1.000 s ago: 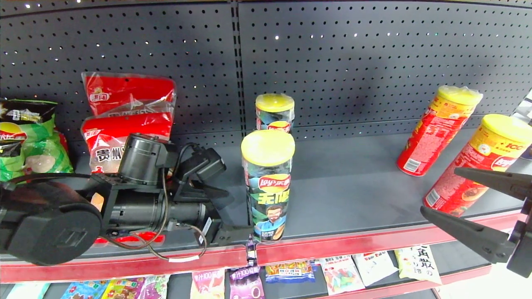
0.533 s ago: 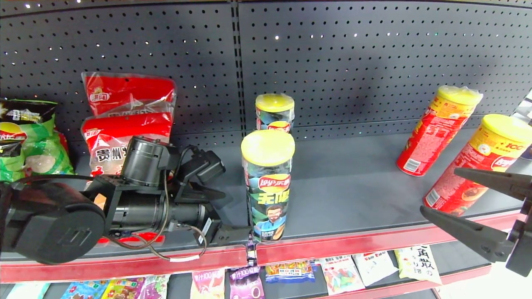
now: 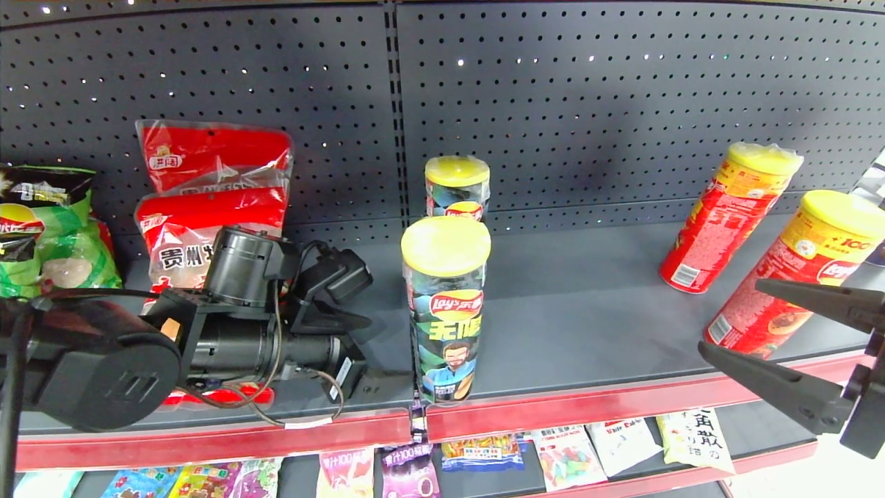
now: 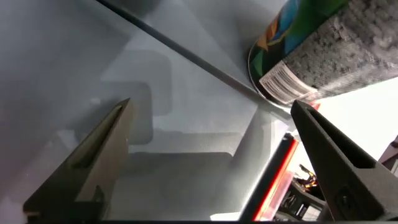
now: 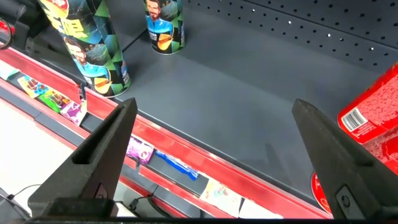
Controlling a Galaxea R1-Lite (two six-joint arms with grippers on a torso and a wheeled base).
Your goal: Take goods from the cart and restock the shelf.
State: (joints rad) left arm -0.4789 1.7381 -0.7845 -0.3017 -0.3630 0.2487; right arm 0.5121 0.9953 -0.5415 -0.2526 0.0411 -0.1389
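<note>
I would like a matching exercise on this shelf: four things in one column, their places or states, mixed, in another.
1 front green can
2 rear green can
3 red bags
4 right claw

a at the back, left part of the shelf
b open, near the front red can
c upright at the red front edge
d upright behind another can

Pairs: 1-c, 2-d, 3-a, 4-b

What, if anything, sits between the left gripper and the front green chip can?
Nothing visible does. The left gripper is open over bare shelf, and the green chip can stands close by, near one fingertip.
</note>
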